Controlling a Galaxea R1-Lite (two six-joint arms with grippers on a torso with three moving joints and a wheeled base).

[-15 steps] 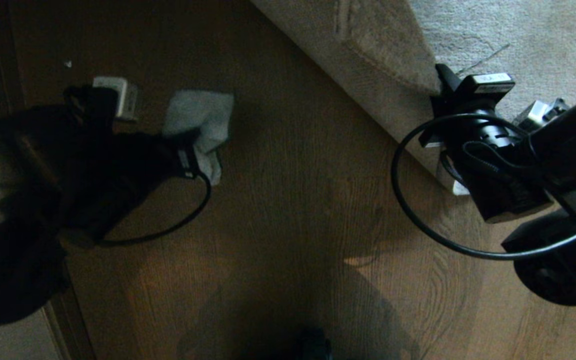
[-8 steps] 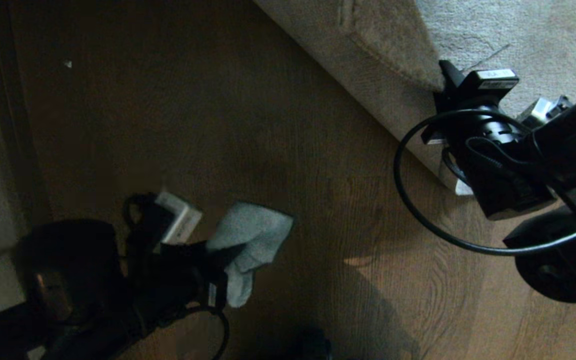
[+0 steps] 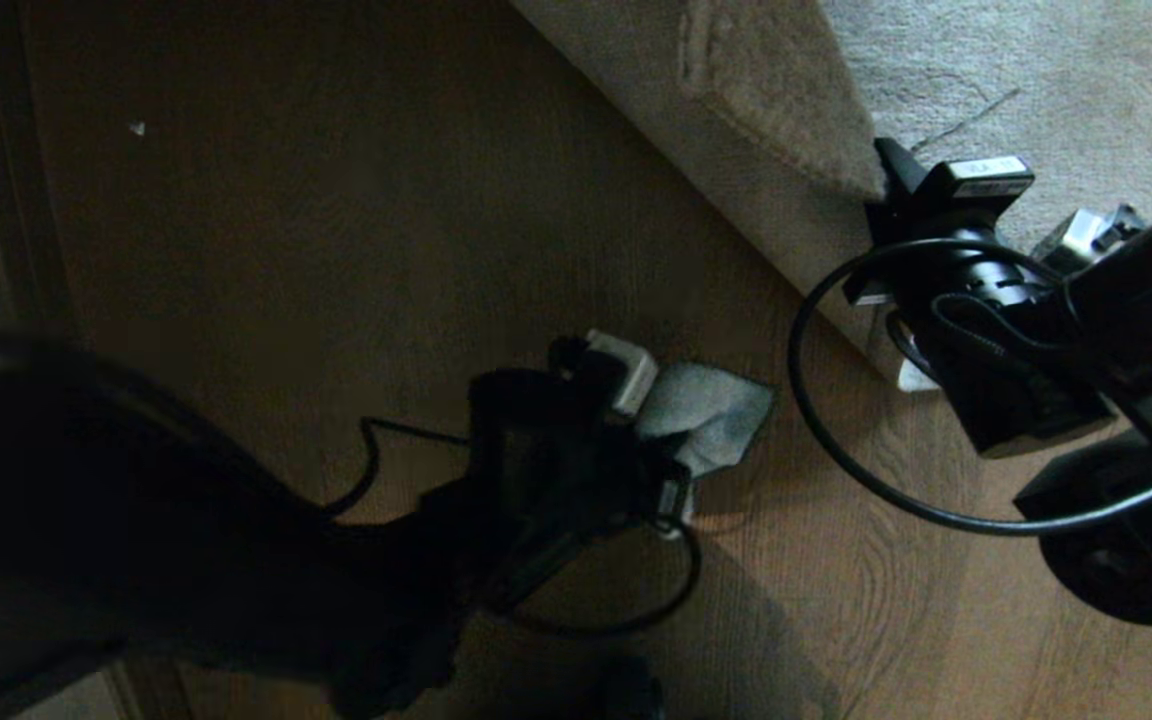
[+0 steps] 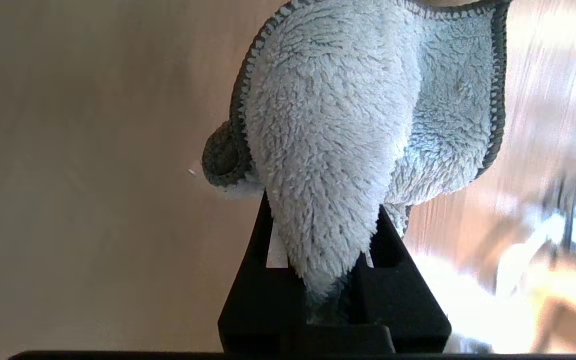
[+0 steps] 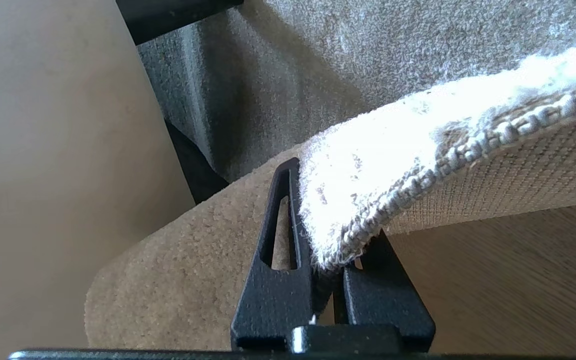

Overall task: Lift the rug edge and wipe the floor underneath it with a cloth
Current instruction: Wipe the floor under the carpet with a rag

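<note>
The hemmed grey-beige rug edge (image 5: 393,165) is clamped by the right gripper (image 5: 330,260). The fluffy pale grey-white cloth (image 4: 358,125) is pinched by the left gripper (image 4: 325,280) over the brown wood-grain floor (image 3: 336,250).

The head view is dim, the floor (image 3: 336,250) dark at left, with the left arm (image 3: 186,560) a blurred black mass. The left wrist view is bright, its background smeared, glare beside the cloth (image 4: 348,130). Glare whitens the rug edge (image 5: 418,145).

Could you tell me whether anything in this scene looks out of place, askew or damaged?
Only the rug edge looks askew: its corner is folded back, woven backing showing, because the right gripper is shut on it. That is deliberate. The left gripper holds the cloth over the floor. A pale speck lies far left. No damage shows.
</note>
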